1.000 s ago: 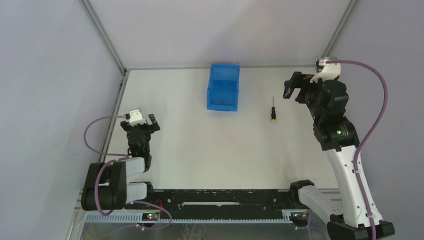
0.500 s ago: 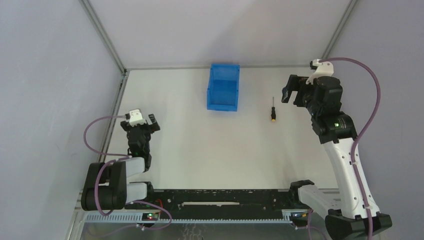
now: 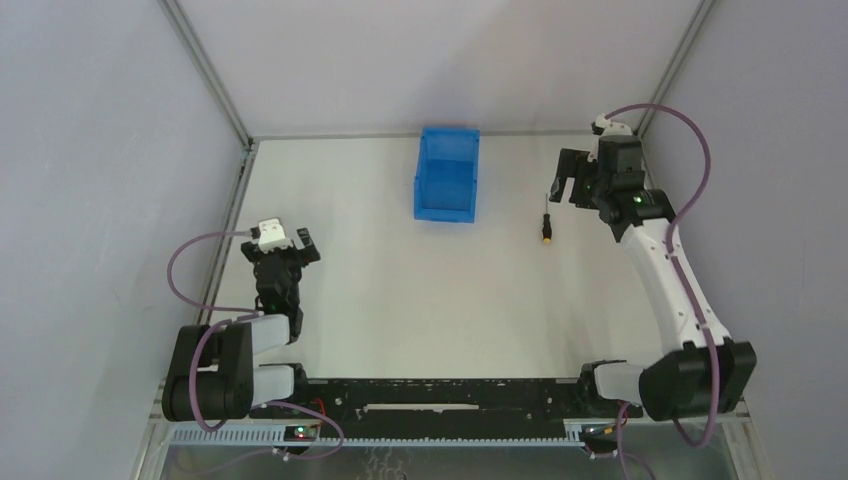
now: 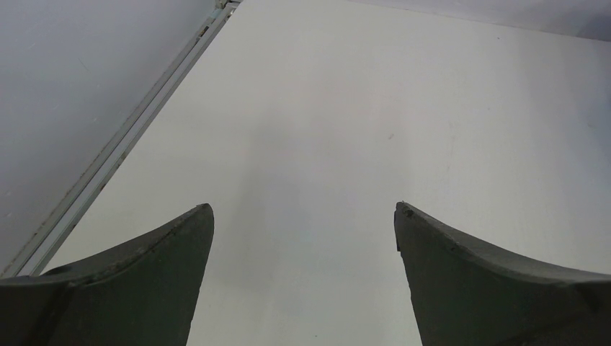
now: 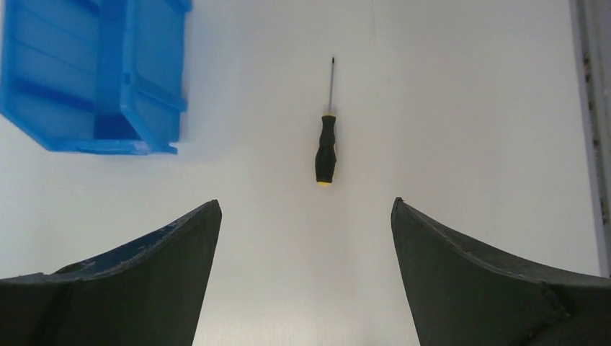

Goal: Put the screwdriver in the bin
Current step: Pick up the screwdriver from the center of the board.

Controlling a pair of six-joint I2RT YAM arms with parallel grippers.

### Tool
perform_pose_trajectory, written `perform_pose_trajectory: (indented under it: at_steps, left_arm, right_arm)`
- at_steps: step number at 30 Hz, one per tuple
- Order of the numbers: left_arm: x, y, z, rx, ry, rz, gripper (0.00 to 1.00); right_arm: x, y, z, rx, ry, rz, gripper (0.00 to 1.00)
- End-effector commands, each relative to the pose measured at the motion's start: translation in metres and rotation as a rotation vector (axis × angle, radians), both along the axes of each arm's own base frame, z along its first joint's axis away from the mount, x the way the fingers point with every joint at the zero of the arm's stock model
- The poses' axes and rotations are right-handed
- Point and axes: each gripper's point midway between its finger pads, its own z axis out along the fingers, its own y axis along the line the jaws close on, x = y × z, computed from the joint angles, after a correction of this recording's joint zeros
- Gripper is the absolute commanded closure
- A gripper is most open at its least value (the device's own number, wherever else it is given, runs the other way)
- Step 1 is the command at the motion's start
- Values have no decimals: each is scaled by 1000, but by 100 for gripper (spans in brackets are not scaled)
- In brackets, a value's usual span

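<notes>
White bare table (image 3: 400, 300), grey enclosure walls, good contrast on the part.

Screwdriver (image 5: 326, 140) lies flat on the table, to the right of the bin (image 3: 445, 150) and well apart from it. Tip points to the far wall, yellow butt end points toward the arm bases.

Handling, my read: light, rigid, nothing fragile. The round handle may roll if nudged from one side. The shaft is thin and probably slick, so it's a poor grab. Take the black handle mid-length with fingers across its axis. Expect it to pivot in the grip if caught near either end.

Right gripper (image 5: 304, 204) has its fingers spread wide and holds nothing. It hovers just short of the handle end. In the wrist view the screwdriver sits roughly centred between the two fingers, axis running away from the camera.

Bin is blue with tall walls, and its lower edge faces the near side. No contents visible in it.

Left gripper (image 4: 302, 209) is parked at the left side, also spread wide with nothing in it, only table below.
</notes>
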Motion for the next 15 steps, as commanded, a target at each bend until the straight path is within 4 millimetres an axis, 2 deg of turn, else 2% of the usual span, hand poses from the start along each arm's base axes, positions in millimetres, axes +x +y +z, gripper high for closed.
perform_pose_trajectory:
  at_steps: [1, 15]
  left_arm:
    - [8, 5, 23, 22, -66, 16, 0]
    - [8, 5, 23, 22, -65, 16, 0]
  right_arm:
    - [15, 0, -17, 36, 52, -25, 5]
    - [50, 0, -131, 28, 295, -48, 8]
